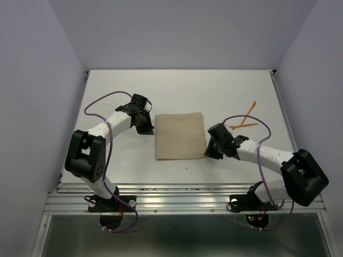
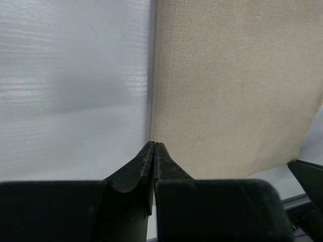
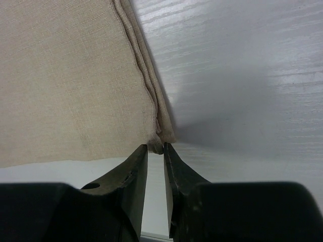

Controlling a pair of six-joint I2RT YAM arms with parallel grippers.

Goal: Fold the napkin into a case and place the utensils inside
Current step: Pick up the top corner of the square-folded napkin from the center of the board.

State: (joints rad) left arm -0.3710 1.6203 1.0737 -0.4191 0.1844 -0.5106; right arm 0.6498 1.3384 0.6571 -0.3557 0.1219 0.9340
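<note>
Status: early. The napkin [image 1: 179,135] lies flat on the bench [image 1: 123,91] between the two sets of fingers. It looks already doubled: stacked hems [image 3: 144,75] run away from the right fingers [image 3: 132,169]. No narrow case yet, so more folds are left, then loading. The utensils [image 1: 244,122] sit beyond the right fingers, well apart from the cloth, lying in a V.

The left fingers [image 2: 143,164] are closed tip to tip with nothing visible between them, tips at the cloth's side edge. The right fingers are narrowly parted with the layered corner at their tips; can't tell if it's pinched.

Cloth: matte tan, fine linen-like weave, soft. Utensils: thin orange plastic sticks.
</note>
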